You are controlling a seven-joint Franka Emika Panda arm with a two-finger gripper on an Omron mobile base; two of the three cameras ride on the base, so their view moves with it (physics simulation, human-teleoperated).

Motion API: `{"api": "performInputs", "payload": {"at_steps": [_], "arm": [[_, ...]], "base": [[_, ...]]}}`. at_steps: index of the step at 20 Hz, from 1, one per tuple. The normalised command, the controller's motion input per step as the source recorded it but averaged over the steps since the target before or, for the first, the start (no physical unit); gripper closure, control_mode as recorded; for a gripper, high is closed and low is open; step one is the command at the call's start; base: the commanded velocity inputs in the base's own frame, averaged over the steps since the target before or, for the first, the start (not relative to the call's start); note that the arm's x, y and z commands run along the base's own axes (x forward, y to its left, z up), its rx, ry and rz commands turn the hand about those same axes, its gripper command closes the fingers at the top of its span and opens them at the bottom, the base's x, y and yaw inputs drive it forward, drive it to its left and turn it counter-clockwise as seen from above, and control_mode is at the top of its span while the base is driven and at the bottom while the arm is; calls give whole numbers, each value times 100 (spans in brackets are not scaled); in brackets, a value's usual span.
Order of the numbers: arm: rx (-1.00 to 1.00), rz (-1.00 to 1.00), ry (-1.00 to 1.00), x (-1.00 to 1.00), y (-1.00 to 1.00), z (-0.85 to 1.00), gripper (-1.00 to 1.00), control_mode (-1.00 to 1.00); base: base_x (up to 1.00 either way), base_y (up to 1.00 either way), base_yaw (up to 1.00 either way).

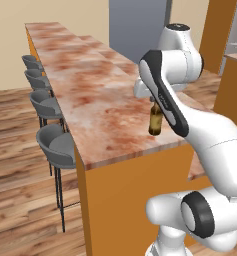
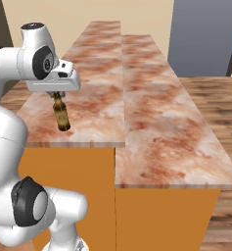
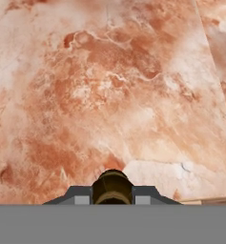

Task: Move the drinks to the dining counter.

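The robot's white arm is reaching over the dining counter (image 1: 85, 95), the long high one with the reddish-brown marble top and plain orange sides. Its gripper (image 2: 58, 94) is pointing straight down, and the jaws are closing tight around the neck of the small brown beer bottle (image 2: 62, 116); they are standing a little apart, with the bottle's top pinched between them. In the hand view the round brown bottle top (image 3: 112, 187) is sitting squarely between the two dark fingertips (image 3: 78, 194), with the marble spreading out beneath.

The beer bottle is hanging upright from the jaws, over the near end of the counter, a little in from the near edge and away from the stool side. Its base is close to the marble surface; I cannot tell whether it is touching or just above it.

Along the counter's outer long side, grey bar stools (image 1: 57, 145) are standing in a row on the wooden floor (image 1: 15, 200), their seats tucked just beneath the overhang of the top. On the counter's other long side, a second marble slab (image 2: 161, 122) is lying just beside it at a slightly lower level, running the same way. Beyond the far end, a tall grey panel (image 1: 137, 22) is standing against the beige wall.
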Motion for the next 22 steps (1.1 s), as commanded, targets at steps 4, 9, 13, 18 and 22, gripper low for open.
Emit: {"api": "performInputs", "payload": {"at_steps": [4, 9, 13, 18, 22], "arm": [[0, 0, 0, 11, 0, -16, 100, -100], [0, 0, 0, 10, 0, -17, 100, -100], [1, 0, 0, 5, 0, -17, 100, -100], [1, 0, 0, 1, 0, -14, 100, -100], [1, 0, 0, 3, 0, -18, 100, -100]], "base": [[0, 0, 0], [0, 0, 0], [0, 0, 0], [0, 0, 0], [0, 0, 0]]}}
